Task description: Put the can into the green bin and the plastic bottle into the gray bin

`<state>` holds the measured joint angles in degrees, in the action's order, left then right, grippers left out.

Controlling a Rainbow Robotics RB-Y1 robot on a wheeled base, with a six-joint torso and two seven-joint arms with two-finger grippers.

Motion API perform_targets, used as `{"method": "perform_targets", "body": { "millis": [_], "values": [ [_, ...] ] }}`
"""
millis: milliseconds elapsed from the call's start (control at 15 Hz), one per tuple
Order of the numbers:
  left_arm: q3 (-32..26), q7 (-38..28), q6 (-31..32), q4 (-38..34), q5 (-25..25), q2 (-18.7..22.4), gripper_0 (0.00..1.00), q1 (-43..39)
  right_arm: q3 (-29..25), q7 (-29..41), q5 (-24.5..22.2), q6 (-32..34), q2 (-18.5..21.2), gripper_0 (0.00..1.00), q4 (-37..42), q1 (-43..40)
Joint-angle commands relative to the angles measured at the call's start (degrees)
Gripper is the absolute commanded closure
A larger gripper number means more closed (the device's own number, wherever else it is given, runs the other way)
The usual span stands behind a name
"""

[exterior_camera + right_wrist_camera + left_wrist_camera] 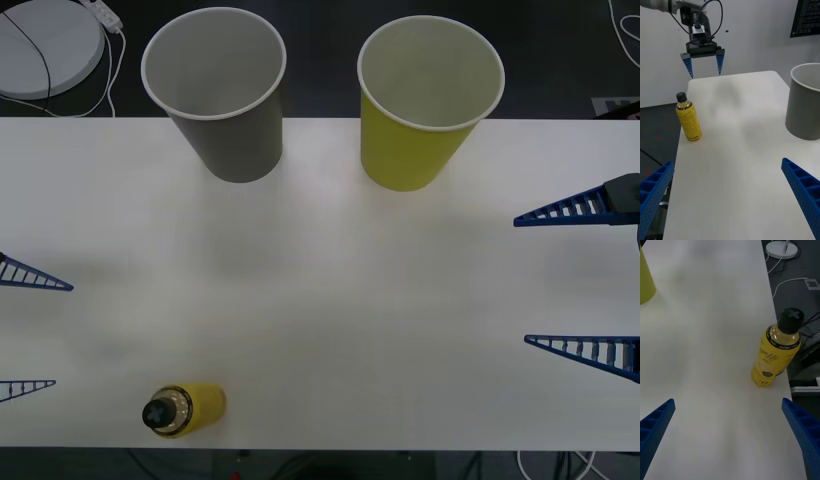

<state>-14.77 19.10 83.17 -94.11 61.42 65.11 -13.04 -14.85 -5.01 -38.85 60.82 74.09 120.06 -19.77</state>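
The plastic bottle (186, 409), yellow with a black cap, stands upright near the table's front edge on the left; it also shows as the bottle (688, 120) and the bottle (775, 352). The gray bin (222, 90) and the green bin (425, 98) stand upright side by side at the table's back edge. My left gripper (30, 330) hovers open at the left edge, a little behind and to the left of the bottle. My right gripper (560, 280) is open at the right edge, holding nothing. The can is out of view.
The white table (330, 290) is bare between the bins and the bottle. A round white base (45, 45) with a cable lies on the dark floor behind the table's left corner. The bottle stands close to the table's front edge.
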Motion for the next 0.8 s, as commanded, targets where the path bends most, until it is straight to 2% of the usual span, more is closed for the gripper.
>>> {"method": "perform_targets", "body": {
  "millis": [67, 333, 800],
  "values": [
    [0.0, 5.3, 2.8, 4.5, -0.1, -1.0, 0.0, -0.1, 0.0, 0.0, 0.0, 0.0, 0.0, 0.0, 0.0, 0.0],
    [0.0, 11.3, 3.3, 7.4, 0.3, -4.7, 0.0, -2.3, 0.0, 0.0, 0.0, 0.0, 0.0, 0.0, 0.0, 0.0],
    [0.0, 14.4, 4.0, 7.4, -0.1, -5.3, 0.0, -6.9, 0.0, 0.0, 0.0, 0.0, 0.0, 0.0, 0.0, 0.0]
  ]
}}
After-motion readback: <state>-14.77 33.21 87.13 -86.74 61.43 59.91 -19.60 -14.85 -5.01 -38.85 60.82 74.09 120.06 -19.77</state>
